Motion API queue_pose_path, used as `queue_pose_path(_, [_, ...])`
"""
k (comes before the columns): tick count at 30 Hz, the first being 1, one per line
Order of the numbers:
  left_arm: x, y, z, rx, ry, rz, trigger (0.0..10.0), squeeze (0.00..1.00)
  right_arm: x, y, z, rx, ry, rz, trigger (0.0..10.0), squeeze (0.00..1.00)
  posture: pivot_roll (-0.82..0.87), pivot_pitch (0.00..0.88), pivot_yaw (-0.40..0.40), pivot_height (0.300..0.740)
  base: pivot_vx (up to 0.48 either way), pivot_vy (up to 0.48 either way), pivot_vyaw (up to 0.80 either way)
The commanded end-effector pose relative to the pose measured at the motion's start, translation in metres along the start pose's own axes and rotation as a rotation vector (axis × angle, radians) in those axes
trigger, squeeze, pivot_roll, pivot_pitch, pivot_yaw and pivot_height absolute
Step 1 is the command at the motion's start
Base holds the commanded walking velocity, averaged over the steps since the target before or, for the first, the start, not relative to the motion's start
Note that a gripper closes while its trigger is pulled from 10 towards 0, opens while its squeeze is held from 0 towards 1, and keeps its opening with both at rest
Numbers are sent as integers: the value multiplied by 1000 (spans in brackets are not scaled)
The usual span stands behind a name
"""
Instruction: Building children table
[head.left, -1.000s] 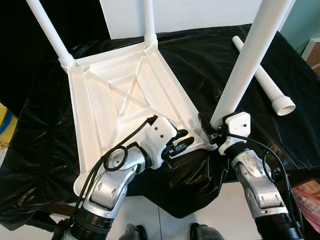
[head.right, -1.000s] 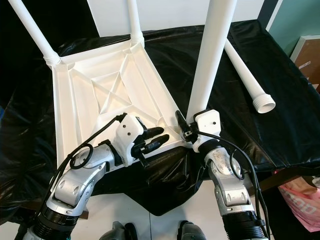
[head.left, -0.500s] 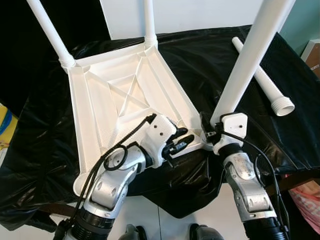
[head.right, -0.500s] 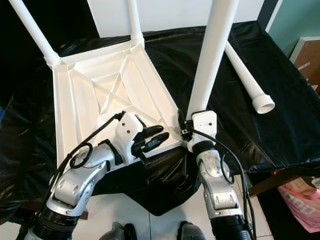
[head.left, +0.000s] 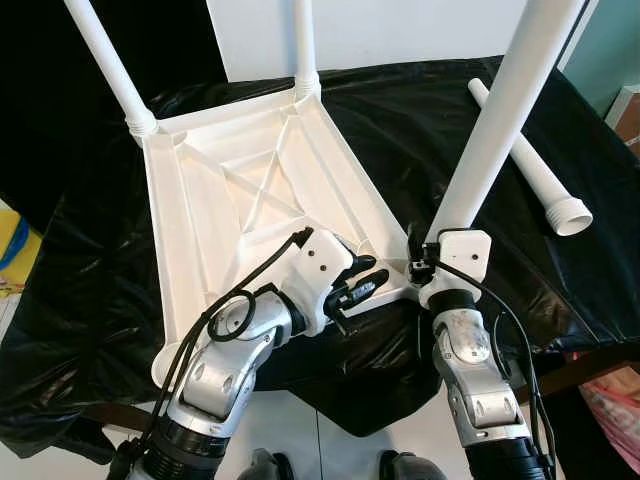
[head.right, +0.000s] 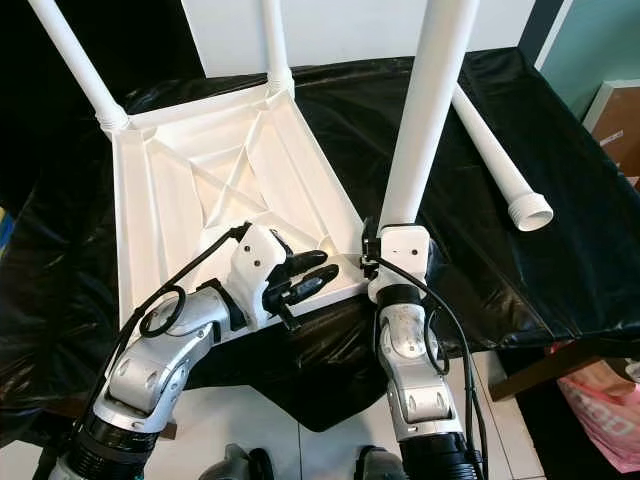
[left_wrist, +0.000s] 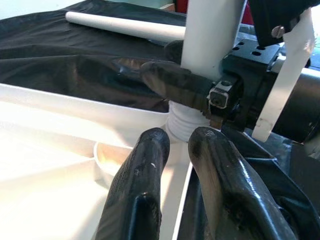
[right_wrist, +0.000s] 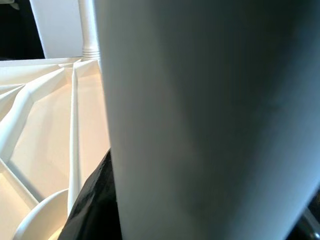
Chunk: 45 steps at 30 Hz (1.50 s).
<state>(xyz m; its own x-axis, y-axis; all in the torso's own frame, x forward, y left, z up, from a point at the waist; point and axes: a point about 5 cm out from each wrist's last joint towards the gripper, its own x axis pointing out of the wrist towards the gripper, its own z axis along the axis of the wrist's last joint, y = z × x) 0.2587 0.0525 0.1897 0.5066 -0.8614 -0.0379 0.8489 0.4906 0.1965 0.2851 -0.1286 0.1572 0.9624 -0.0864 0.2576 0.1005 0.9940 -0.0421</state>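
Right gripper is clamped on the leg at the tabletop socket, where tilting could cross-thread it.

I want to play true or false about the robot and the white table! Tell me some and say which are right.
1. The tabletop lies upside down on a black sheet. True.
2. All four legs are on. False: one spare leg lies loose on the sheet.
3. The right gripper holds a leg upright at the near corner. True.
4. The left gripper holds a screwdriver. False: its fingers rest at the tabletop's corner, holding no tool.
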Motion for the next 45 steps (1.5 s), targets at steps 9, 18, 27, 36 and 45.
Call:
queue_pose_path(9, [-1, 0, -3, -2, 15, 52, 10000, 0, -11, -15, -15, 13, 78, -99, 10000, 0, -102, 135, 30, 740, 0, 0, 0])
queue_pose_path(18, [-1, 1, -3, 2, 17, 48, 10000, 0, -4, -19, 6, 32, -10, -155, 10000, 0, -105, 132, 35, 740, 0, 0, 0])
queue_pose_path(27, [-1, 1, -3, 4, 16, 44, 10000, 0, -1, -19, 19, 57, -49, -167, 10000, 0, -107, 134, 37, 740, 0, 0, 0])
queue_pose_path(36, [0, 1, -3, 5, 15, 44, 10000, 0, 1, -15, 26, 99, -69, -145, 10000, 0, -106, 133, 36, 740, 0, 0, 0])
queue_pose_path(45, [-1, 1, -3, 5, 15, 44, 10000, 0, 1, -13, 26, 95, -68, -131, 10000, 0, -107, 134, 37, 740, 0, 0, 0])
